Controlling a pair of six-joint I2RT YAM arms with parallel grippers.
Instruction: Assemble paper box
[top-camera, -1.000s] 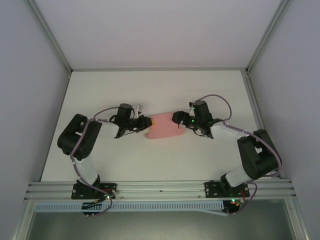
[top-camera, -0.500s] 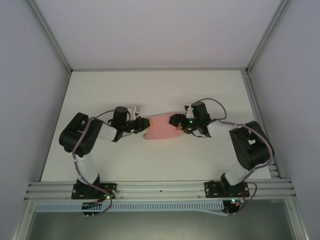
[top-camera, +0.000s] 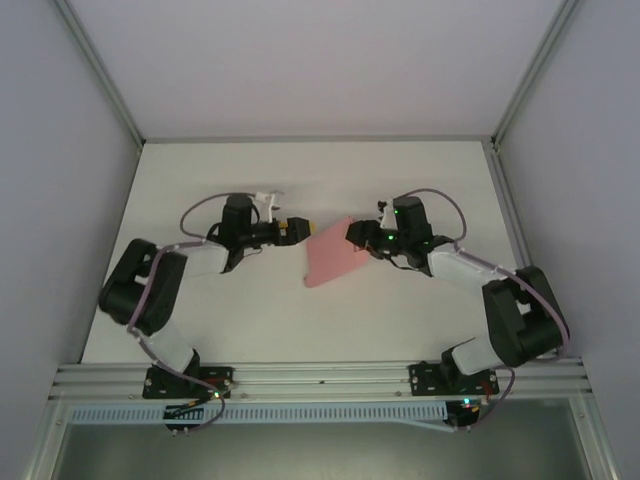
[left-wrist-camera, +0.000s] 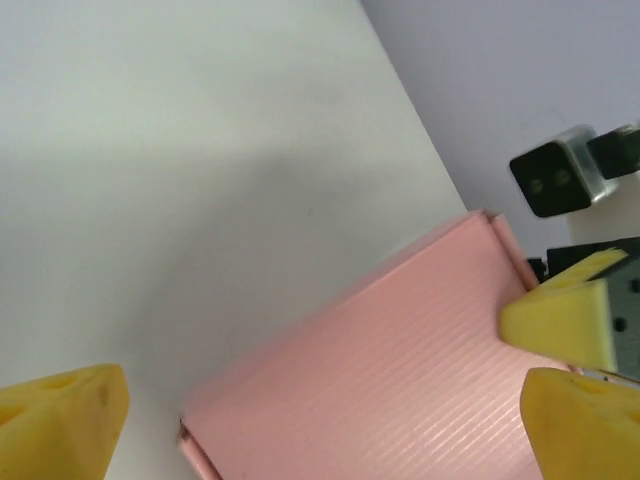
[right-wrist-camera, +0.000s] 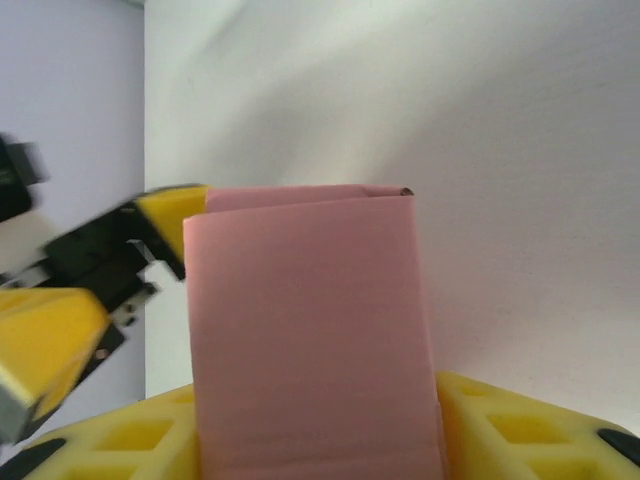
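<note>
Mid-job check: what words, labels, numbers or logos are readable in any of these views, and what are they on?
No readable text in any view.
paper box: plain pink ribbed card, no print on the faces shown.
left gripper: plain yellow jaws, no marking.
right gripper: plain yellow jaws closed on the box, no marking; any label on its black body is too small to read.

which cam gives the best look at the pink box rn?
Right wrist: the paper box sits large and face-on, its far edge and doubled layer clear, pinched in the right claw. Top external has most of its outline but tiny. Left wrist catches one ribbed face, cropped at the frame's bottom.
</note>
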